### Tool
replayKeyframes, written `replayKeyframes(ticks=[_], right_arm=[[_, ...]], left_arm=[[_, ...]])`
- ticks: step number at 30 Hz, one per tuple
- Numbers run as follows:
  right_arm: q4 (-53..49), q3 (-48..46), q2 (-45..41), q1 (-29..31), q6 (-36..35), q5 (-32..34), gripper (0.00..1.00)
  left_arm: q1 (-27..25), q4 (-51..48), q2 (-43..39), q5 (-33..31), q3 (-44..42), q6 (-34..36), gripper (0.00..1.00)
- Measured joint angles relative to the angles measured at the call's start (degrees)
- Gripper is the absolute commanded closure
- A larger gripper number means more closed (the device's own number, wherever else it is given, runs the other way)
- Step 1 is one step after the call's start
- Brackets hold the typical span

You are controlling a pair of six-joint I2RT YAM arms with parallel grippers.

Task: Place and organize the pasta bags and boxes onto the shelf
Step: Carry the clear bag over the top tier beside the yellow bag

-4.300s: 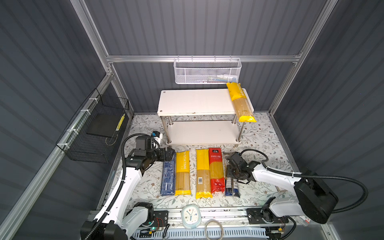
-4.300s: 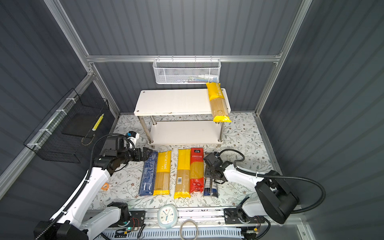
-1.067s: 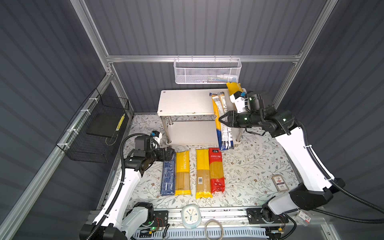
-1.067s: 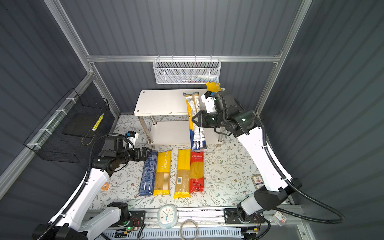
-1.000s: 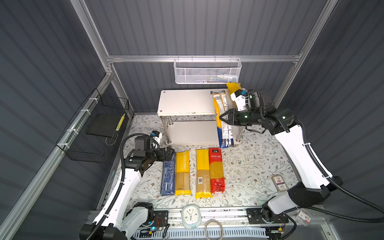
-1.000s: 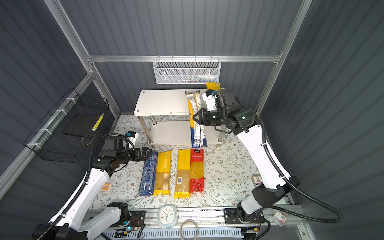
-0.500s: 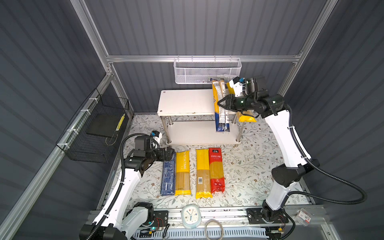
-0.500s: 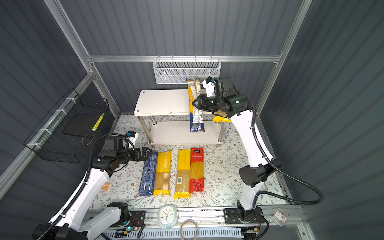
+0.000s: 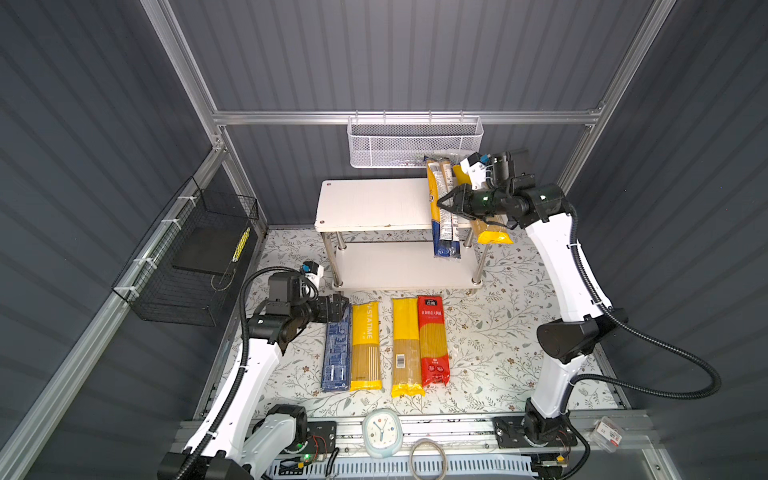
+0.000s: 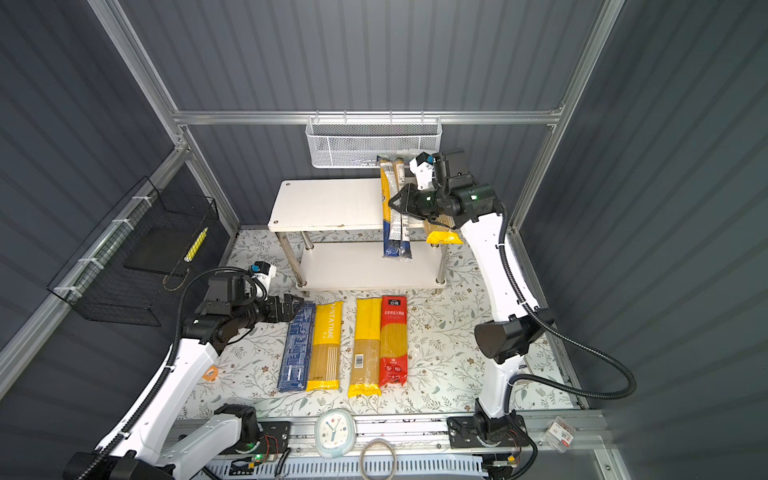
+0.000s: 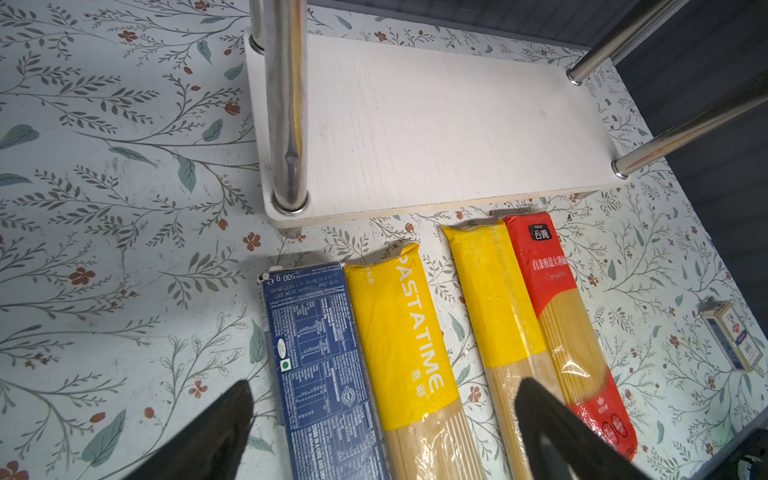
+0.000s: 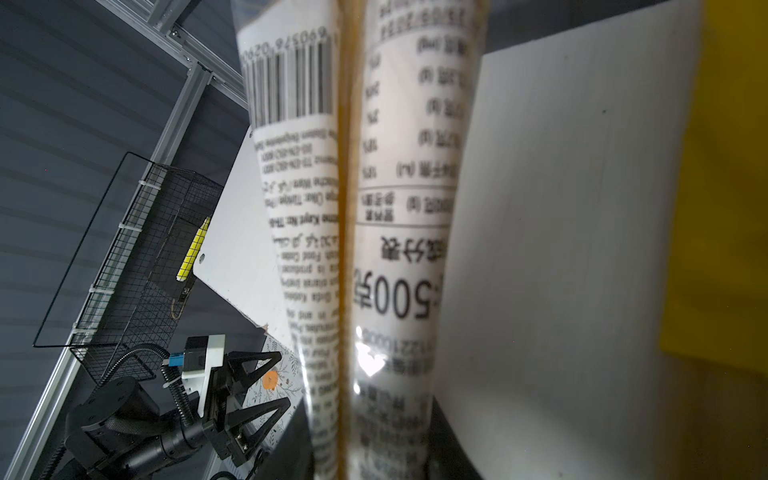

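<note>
- Right gripper [image 9: 441, 204]: jaws clamped on the clear spaghetti bag [image 9: 444, 232] above the right part of the shelf's [image 9: 374, 203] top board. The bag's dark-blue end hangs past the shelf's front edge.
- A yellow bag [image 9: 494, 237] lies at the top board's right end, overhanging the front.
- Left gripper [image 9: 340, 306]: jaws spread wide and empty, over the dark-blue carton's [image 9: 336, 353] shelf-side end.
- The carton, PASTATIME bag [image 9: 365, 345], plain yellow bag [image 9: 405, 345] and red bag [image 9: 432, 340] lie side by side on the worktop [image 9: 490, 332] before the shelf.

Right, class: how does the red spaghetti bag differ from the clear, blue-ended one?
The red bag lies flat on the table; the clear bag hangs over the shelf. The red bag lies free; the right claw grips the clear bag. Both are long, narrow spaghetti packs.
</note>
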Motion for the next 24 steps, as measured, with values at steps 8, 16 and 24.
replayKeyframes(ticks=[8, 16, 24], right_arm=[[2.5, 3.0, 2.8, -1.9, 1.5, -2.0, 0.6], [2.9, 5.9, 6.5, -2.6, 1.9, -2.0, 0.57], [7.3, 7.5, 5.6, -2.8, 1.9, -2.4, 0.49]], left_arm=[[0.0, 0.0, 0.0, 0.0, 0.0, 0.0, 0.01], [0.0, 0.0, 0.0, 0.0, 0.0, 0.0, 0.01], [0.0, 0.0, 0.0, 0.0, 0.0, 0.0, 0.01]])
